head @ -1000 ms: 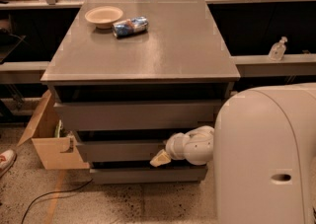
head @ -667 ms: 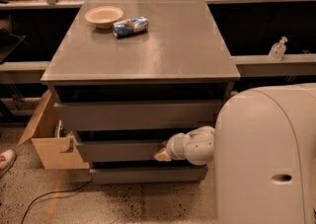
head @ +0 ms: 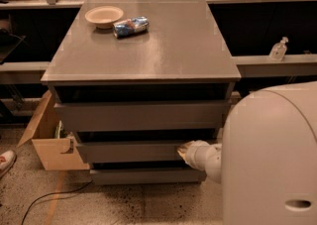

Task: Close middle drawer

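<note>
The grey cabinet [head: 143, 45] has three flat, handle-less drawer fronts. The middle drawer [head: 124, 152] is the medium-height front between the taller top front [head: 138, 116] and the slimmer bottom front [head: 143, 175]. A dark gap shows above the middle drawer's front. My gripper [head: 184, 150] is at the right end of the middle drawer's front, at or touching its face. It comes out of the white arm [head: 208, 158] on the right.
A cream bowl [head: 104, 16] and a blue and silver drink can lie on the cabinet top at the back left. An open cardboard box [head: 49, 142] stands on the floor to the left, with a cable [head: 54, 196] beside it. My white body [head: 272, 159] fills the lower right. A sanitiser bottle [head: 278, 49] stands on the right ledge.
My gripper has slid to the right along the middle drawer's front, from near its middle to its right end. The drawer fronts look the same.
</note>
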